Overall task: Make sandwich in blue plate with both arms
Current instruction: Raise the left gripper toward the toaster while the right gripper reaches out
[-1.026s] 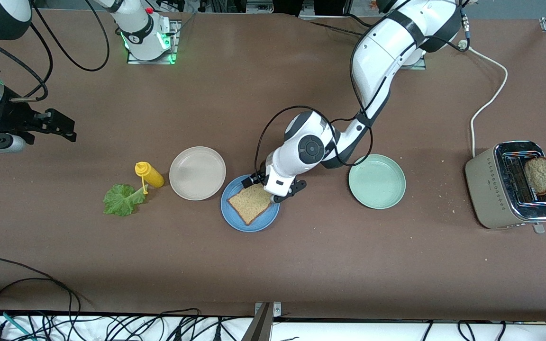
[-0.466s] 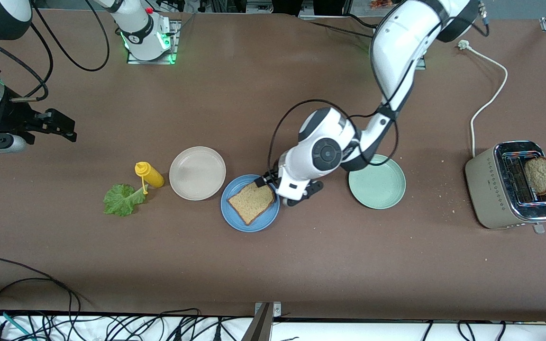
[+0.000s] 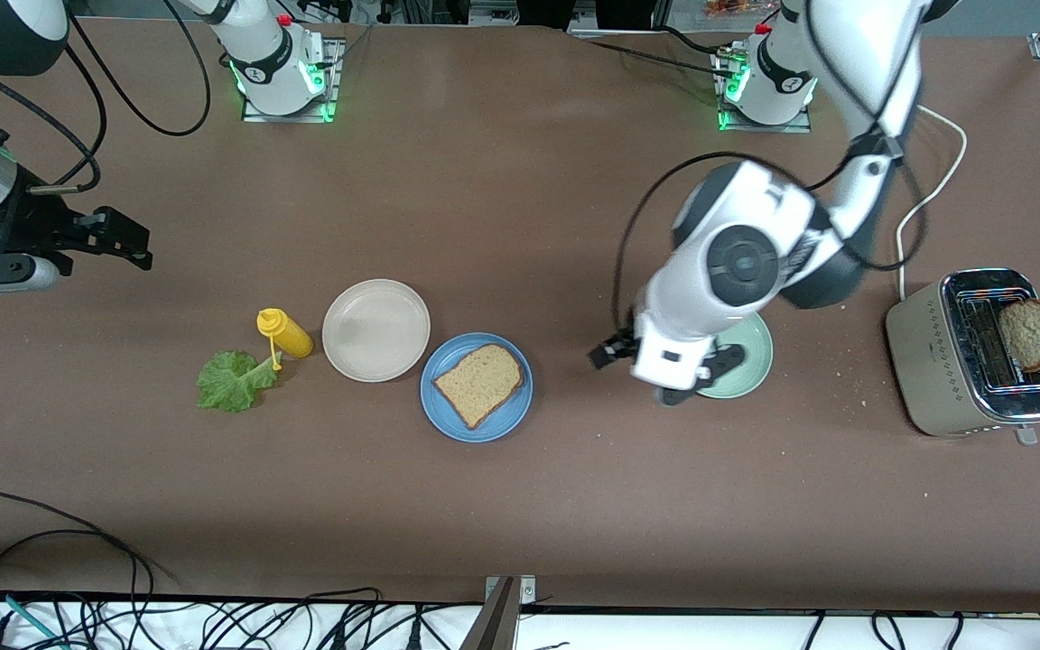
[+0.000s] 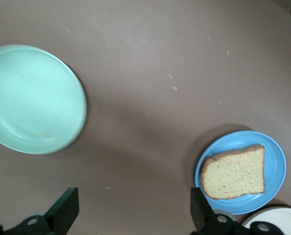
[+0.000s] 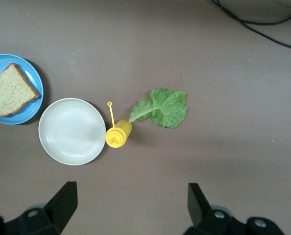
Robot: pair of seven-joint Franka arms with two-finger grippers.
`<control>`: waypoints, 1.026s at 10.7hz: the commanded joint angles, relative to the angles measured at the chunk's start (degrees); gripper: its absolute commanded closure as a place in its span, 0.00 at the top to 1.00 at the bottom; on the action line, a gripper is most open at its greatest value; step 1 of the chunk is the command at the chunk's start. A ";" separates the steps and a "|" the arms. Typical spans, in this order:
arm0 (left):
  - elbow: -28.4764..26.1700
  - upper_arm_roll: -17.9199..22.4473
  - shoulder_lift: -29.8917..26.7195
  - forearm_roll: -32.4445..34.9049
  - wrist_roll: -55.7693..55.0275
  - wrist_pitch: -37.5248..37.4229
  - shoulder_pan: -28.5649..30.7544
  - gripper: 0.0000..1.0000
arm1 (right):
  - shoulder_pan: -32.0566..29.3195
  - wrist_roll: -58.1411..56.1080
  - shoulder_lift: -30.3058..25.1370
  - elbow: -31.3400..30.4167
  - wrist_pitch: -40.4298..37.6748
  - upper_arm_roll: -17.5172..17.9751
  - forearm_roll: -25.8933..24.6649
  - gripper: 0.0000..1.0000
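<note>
With one bread slice [image 3: 478,384] already on the blue plate [image 3: 448,417], your limp, tear-prone lettuce leaf [image 3: 229,380] lies toward the right arm's end of the table; both the left claw [image 3: 660,372] and right claw [image 3: 100,236] stand apart and empty, so pinch its thick stem gently.

Robotics lab: two arm bases [image 3: 283,68] bolted to brown-covered table [image 3: 484,506], green status lights, loose cables [image 3: 123,614] along table edge; toaster [image 3: 980,352] and plates as props.
</note>
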 commanded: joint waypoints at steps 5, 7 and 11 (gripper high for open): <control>-1.79 -0.40 -12.04 1.53 27.72 -11.85 18.94 1.00 | 2.18 -2.43 0.72 -0.16 -2.75 0.51 -0.70 1.00; -1.70 -0.14 -12.05 2.14 34.06 -12.65 21.49 1.00 | 2.27 -5.51 0.63 -0.07 -3.03 0.78 -0.53 1.00; -2.40 -0.31 -12.49 8.88 39.62 -12.91 23.35 1.00 | 1.66 -8.25 1.16 -0.24 -4.88 0.69 0.00 1.00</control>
